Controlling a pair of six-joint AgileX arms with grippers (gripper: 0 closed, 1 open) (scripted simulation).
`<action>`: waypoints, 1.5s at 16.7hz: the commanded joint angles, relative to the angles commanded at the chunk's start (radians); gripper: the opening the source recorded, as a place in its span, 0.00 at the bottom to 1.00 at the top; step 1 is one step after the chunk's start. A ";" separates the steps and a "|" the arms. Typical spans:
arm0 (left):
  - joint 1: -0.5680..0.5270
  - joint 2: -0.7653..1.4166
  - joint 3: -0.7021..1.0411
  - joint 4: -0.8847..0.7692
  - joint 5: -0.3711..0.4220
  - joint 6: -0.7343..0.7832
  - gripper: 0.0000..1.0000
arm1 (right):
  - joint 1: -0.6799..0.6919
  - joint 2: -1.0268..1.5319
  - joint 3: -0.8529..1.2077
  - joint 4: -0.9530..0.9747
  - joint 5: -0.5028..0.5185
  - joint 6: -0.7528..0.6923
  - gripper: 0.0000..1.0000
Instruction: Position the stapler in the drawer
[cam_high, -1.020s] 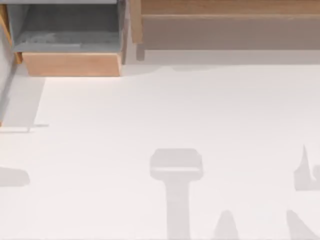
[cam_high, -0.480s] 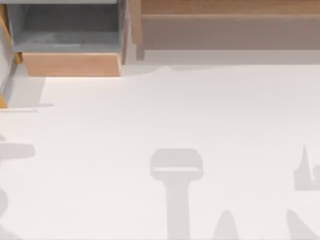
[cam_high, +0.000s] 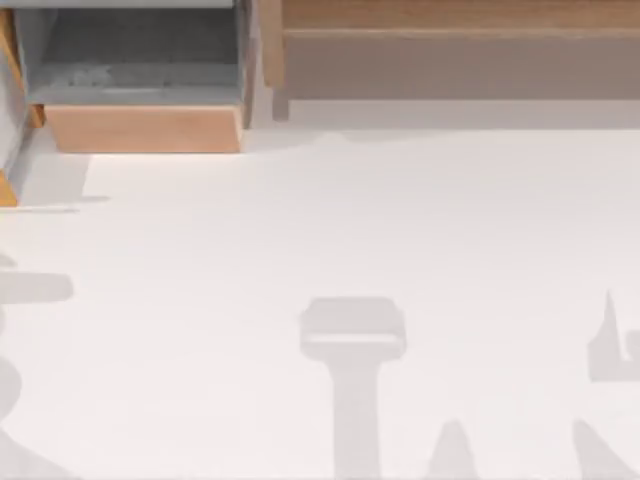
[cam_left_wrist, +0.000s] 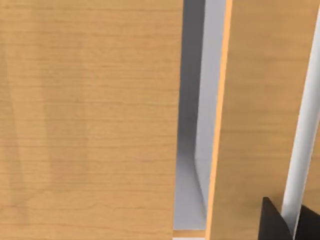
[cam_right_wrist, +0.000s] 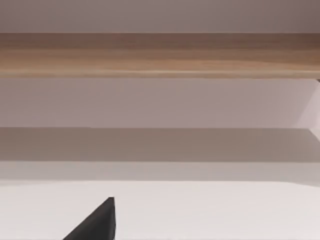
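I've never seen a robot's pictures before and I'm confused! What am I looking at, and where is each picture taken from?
This is a computer-drawn robot with two arms, each ending in jaws for grabbing. One camera looks down on the white table: an open drawer with grey insides at the far left, a long wooden shelf unit beside it. The grey shapes are probably the arms' shadows. Two more cameras ride on the wrists. The left one is close to wooden panels; the right one faces the shelf unit. A dark bit of jaws peeks into each. Whether they hold anything, I cannot tell.
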 joint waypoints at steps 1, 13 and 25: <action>-0.010 0.011 0.021 -0.012 -0.005 0.001 0.00 | 0.000 0.000 0.000 0.000 0.000 0.000 1.00; -0.079 0.101 0.230 -0.128 -0.082 -0.005 0.00 | 0.000 0.000 0.000 0.000 0.000 0.000 1.00; -0.145 0.228 0.509 -0.276 -0.150 -0.010 0.00 | 0.000 0.000 0.000 0.000 0.000 0.000 1.00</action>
